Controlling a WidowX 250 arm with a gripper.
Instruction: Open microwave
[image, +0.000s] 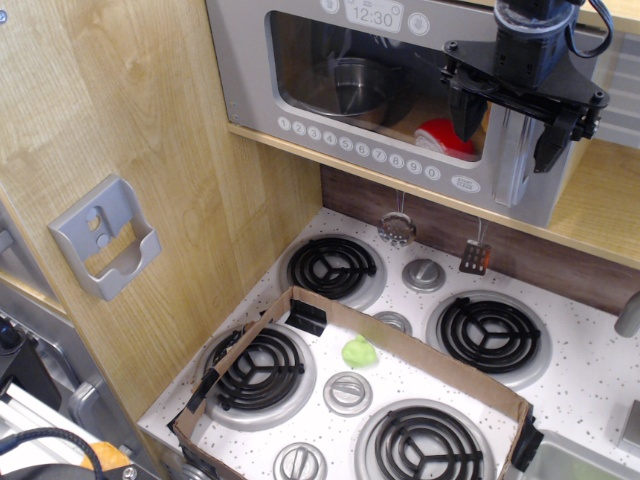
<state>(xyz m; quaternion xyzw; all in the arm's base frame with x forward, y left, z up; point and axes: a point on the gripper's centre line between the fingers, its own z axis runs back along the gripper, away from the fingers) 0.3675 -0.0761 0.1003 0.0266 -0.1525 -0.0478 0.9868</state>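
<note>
The silver-grey toy microwave (245, 70) sits on a wooden shelf at the top, its windowed door shut. The clock face (372, 15) reads 12:30 and a row of round number buttons (355, 147) runs under the window. A metal pot and a red item show through the window. The vertical silver handle (511, 165) is at the door's right side. My black gripper (508, 135) is open. Its two fingers straddle the handle's upper part, one on each side, with no visible squeeze.
Below is a white toy stove with several black burners (332, 268) and knobs. A cardboard frame (400, 340) lies on it around a green lump (358, 352). A grey wall bracket (105, 238) hangs at the left. Small utensils (398, 228) hang under the shelf.
</note>
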